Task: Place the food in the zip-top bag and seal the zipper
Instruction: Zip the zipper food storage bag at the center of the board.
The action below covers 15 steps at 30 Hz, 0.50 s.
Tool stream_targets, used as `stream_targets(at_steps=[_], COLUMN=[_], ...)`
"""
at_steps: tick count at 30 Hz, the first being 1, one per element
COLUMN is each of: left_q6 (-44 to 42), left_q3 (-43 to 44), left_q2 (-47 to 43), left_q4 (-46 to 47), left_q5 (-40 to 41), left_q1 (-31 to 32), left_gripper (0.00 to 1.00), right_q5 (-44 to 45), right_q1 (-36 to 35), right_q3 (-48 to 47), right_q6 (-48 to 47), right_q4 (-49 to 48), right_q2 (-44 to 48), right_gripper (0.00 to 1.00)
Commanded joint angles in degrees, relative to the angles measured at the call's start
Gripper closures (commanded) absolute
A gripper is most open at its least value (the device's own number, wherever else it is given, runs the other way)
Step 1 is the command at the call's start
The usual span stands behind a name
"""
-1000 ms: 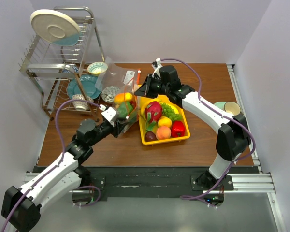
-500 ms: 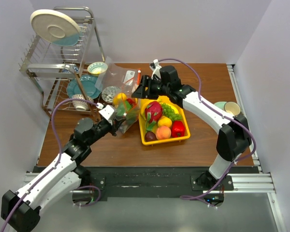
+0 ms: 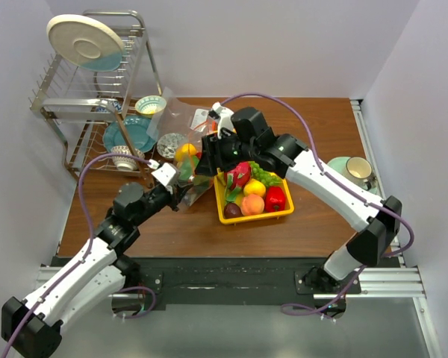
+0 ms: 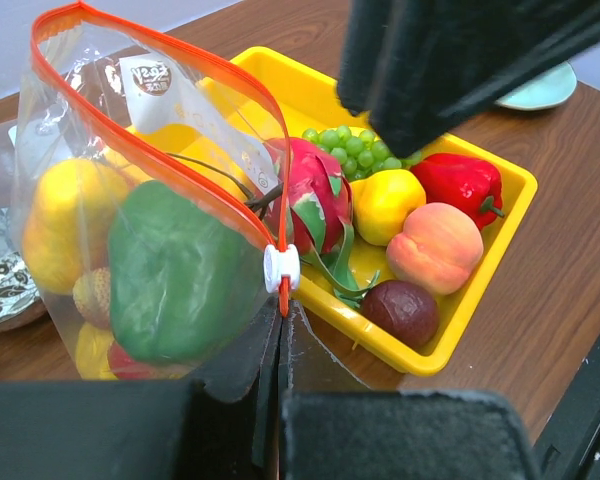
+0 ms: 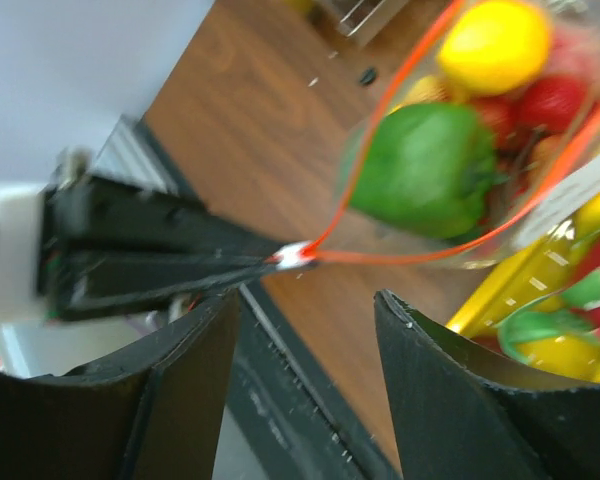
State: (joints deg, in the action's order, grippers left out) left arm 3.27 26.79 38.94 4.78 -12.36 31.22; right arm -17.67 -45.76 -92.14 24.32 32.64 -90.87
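Brown wood-grain table sits between pale walls. A wire dish rack with a plate on top fills the upper left of the overhead view, and a cup stands at the right edge. At centre, a yellow tray holds a dragon fruit, grapes, a red pepper and a peach. Touching the tray's left side stands the zip-top bag, crinkled and clear, its mouth gaping. It holds a green pepper and yellow fruit. The orange-red zipper loops round the mouth to a white slider. The left gripper is clamped on the bag's corner just beneath that slider. The right gripper hangs above the bag, fingers spread and grasping nothing, partly blocking the tray in the overhead view.
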Motion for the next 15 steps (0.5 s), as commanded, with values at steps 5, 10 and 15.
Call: stream_targets(at_steps=[5,10,15], left_q6=[-0.89,-1.33,-2.12], left_q3=[0.73,0.72,0.9], left_q2=[-1.76,-1.5,-0.88], left_q4=[2.69,2.96,2.7], left_q5=[1.28,1.11,1.72], left_q1=[0.24,0.15,0.15], left_gripper=[1.0,1.0,1.0], right_q5=[15.19,23.55,23.91], right_q1=[-3.35,-6.18,-7.33], right_q3=[3.34,13.47,15.49], right_q6=[21.88,41.41,48.71], right_q4=[1.04,-4.44,-7.32], right_q2=[4.99,9.04,9.13], right_gripper=[0.43,0.43,0.43])
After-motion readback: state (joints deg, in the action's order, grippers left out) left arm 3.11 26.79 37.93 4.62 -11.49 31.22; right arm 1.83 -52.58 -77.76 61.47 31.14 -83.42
